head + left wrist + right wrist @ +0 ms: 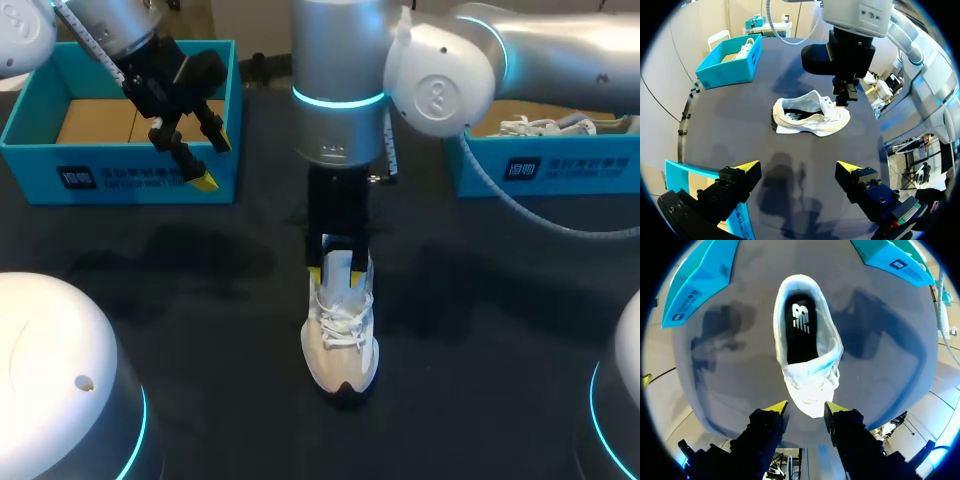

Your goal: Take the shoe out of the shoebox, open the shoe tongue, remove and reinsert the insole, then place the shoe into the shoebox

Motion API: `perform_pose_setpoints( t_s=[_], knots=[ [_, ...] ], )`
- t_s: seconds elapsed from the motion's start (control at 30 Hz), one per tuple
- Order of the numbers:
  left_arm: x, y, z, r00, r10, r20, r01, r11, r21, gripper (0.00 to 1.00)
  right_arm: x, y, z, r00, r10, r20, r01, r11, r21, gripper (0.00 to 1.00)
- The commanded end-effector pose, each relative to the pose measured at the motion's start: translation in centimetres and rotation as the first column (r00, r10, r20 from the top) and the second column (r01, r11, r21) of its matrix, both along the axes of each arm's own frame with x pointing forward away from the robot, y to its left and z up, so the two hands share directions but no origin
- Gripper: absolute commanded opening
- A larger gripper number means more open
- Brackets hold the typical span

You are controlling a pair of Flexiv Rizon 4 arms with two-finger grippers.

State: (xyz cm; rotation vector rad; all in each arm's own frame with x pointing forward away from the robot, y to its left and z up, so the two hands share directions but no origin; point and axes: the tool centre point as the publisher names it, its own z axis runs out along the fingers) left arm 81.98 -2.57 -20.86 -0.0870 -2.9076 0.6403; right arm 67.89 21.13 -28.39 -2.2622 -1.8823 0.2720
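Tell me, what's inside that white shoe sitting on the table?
A black insole with a white logo lies inside the shoe, visible through the opening. Its front end is hidden under the tongue and laces, so the toe area cannot be seen.

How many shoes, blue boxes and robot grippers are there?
Shoes: 2, the white shoe on the table and a second shoe inside a box
Blue boxes: 2, the left box and the right box
Grippers: 2, the left gripper and the right gripper
Total: 6
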Motion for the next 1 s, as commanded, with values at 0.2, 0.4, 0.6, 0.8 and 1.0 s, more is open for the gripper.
perform_pose_setpoints(
  t_s=[0.2,0.4,0.6,0.8,1.0],
  knots=[
    [-0.1,0.1,0.0,1.0,0.0,0.002,0.0,1.0,0.001,1.0,0.8,-1.0,-1.0,1.0,0.007,-0.003,-0.007,1.0,0.03,0.37],
    [-0.1,0.1,0.0,1.0,0.0,0.002,0.0,1.0,0.001,1.0,1.4,-0.9,-1.6,1.0,0.021,-0.007,-0.02,0.999,0.036,0.35],
    [-0.1,0.1,0.0,1.0,0.0,0.002,0.0,1.0,0.001,1.0,2.4,-1.0,-2.5,0.999,0.035,-0.013,-0.035,0.999,0.04,0.34],
    [-0.1,0.1,0.0,1.0,0.0,0.002,0.0,1.0,0.001,1.0,3.3,-1.3,-3.9,0.999,0.031,-0.036,-0.032,0.999,-0.019,0.36],
    [-0.1,0.1,0.0,1.0,0.0,0.002,0.0,1.0,0.001,1.0,3.6,-0.8,-4.4,0.999,0.04,-0.037,-0.041,0.999,-0.018,0.35]
  ],
)
